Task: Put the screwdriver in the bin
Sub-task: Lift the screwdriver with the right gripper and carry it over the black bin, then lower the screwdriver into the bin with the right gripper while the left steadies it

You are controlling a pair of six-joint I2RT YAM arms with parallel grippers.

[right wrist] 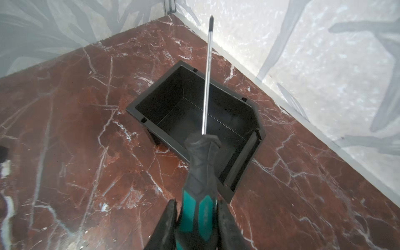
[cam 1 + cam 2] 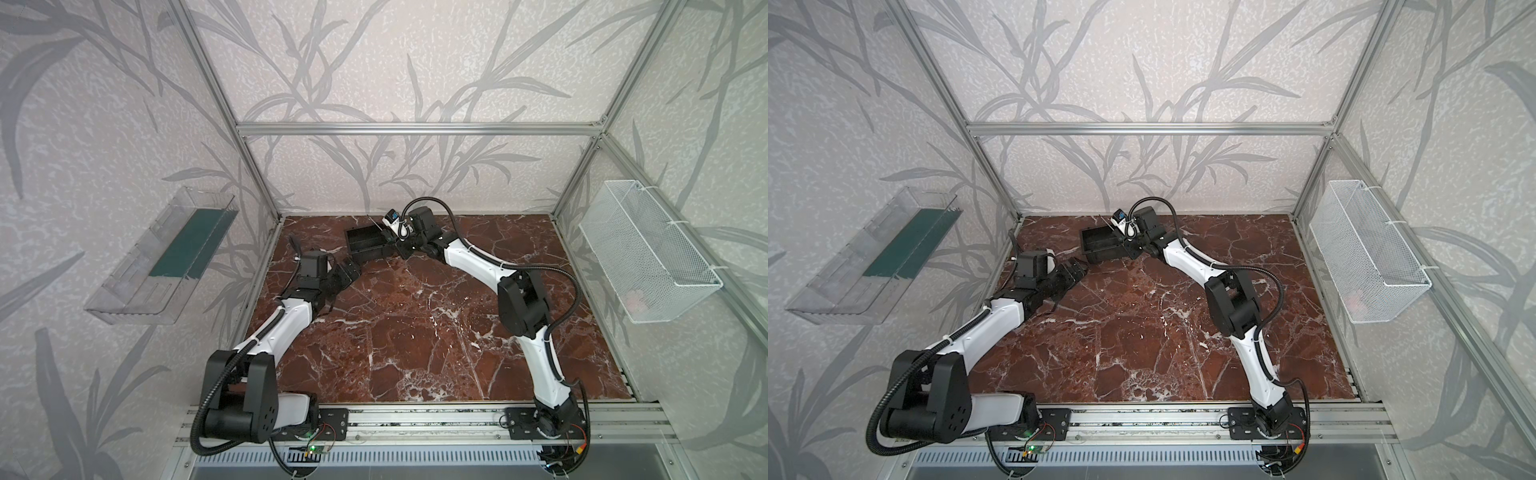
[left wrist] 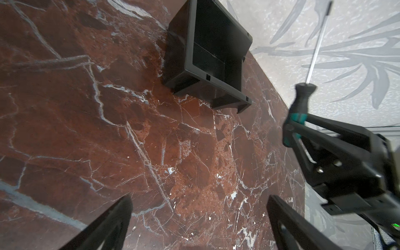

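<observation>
The screwdriver (image 1: 201,173), with a teal and black handle and a thin metal shaft, is clamped by its handle in my right gripper (image 1: 195,207), which is shut on it. Its shaft (image 1: 206,86) slants up over the open top of the black bin (image 1: 138,112) and points at the back wall. The bin (image 2: 368,245) stands on the marble floor near the back wall and is empty inside. In the left wrist view the screwdriver (image 3: 303,97) is to the right of the bin (image 3: 179,54). My left gripper (image 3: 200,199) hovers open over bare marble, short of the bin's near left corner (image 2: 1092,257).
A clear plastic tray (image 2: 162,257) hangs on the left wall and a white wire-mesh basket (image 2: 648,253) on the right wall. The back wall (image 1: 303,65) runs close behind the bin. Aluminium frame posts (image 2: 253,174) mark the back corners.
</observation>
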